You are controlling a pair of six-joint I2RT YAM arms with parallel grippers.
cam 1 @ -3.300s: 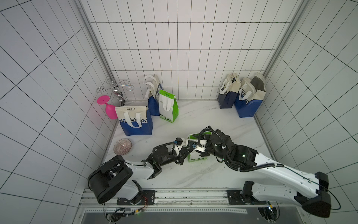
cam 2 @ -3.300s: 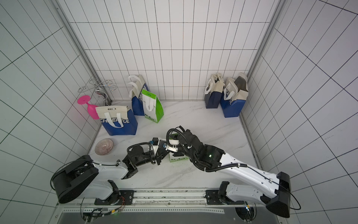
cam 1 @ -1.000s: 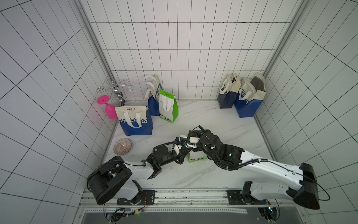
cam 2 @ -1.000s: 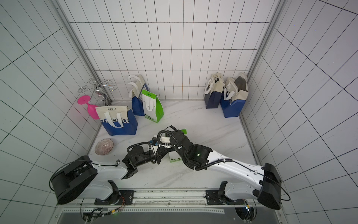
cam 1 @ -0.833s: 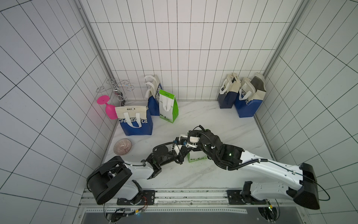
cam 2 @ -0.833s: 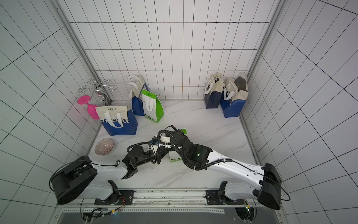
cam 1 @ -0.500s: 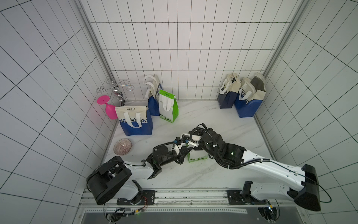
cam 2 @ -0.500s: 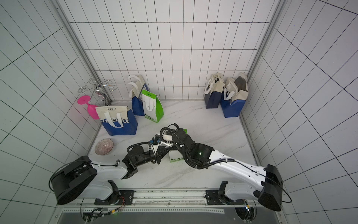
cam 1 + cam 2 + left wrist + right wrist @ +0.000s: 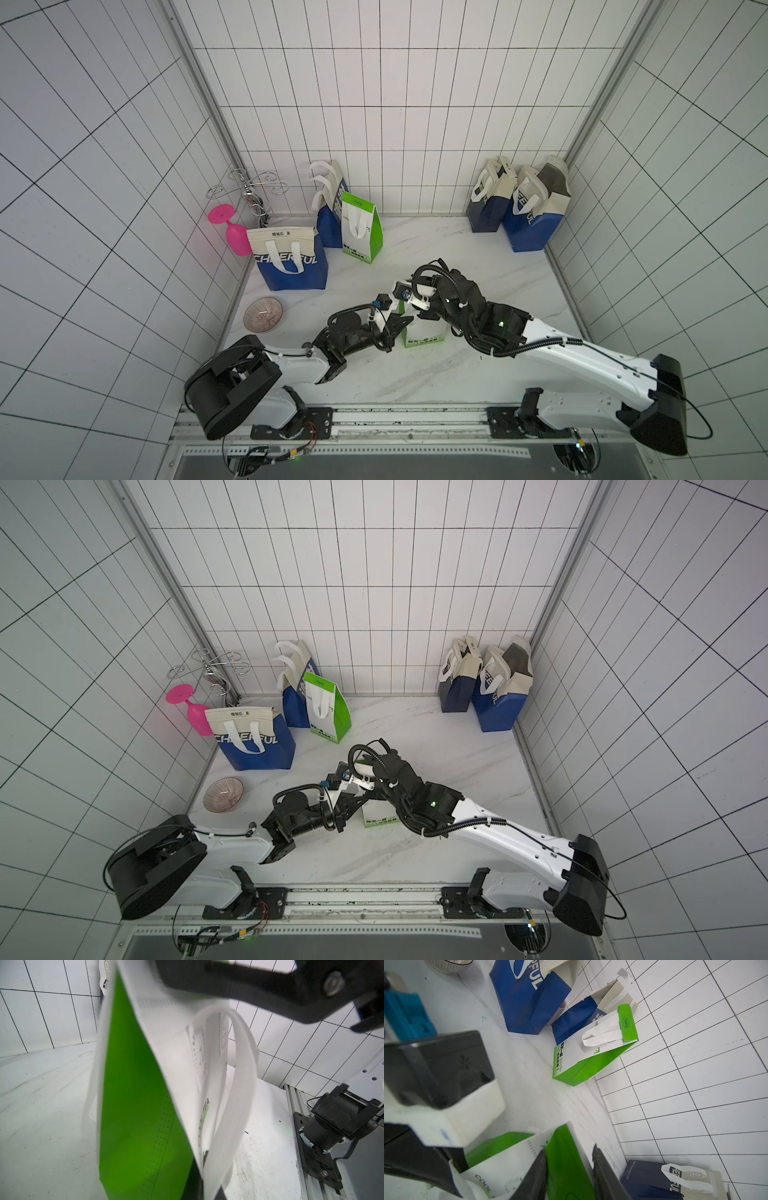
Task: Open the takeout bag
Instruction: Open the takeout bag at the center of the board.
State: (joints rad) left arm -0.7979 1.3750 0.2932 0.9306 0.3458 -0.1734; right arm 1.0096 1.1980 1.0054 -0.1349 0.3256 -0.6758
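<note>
The takeout bag [image 9: 424, 334] [image 9: 380, 817] is small, green and white, and stands upright in the middle of the marble table between both arms. In the left wrist view its green side [image 9: 135, 1105] and white handle loop [image 9: 239, 1084] fill the picture. My left gripper [image 9: 400, 324] [image 9: 202, 1169] is shut on the bag's white front panel near the top edge. My right gripper [image 9: 419, 311] [image 9: 569, 1169] reaches in from above. It is open, its two dark fingers on either side of the bag's green flap [image 9: 566, 1167], with a gap on one side.
A blue CHEERFUL bag [image 9: 291, 262], a second green bag [image 9: 360, 232] and a blue bag behind it stand at the back left. Two blue bags [image 9: 528, 212] fill the back right corner. A pink glass [image 9: 232, 232], a wire rack [image 9: 249, 189] and a bowl [image 9: 263, 314] line the left wall.
My right gripper's fingers have drawn slightly closer together, and the hand has shifted slightly toward the back of the table. The left arm and its grip are unchanged.
</note>
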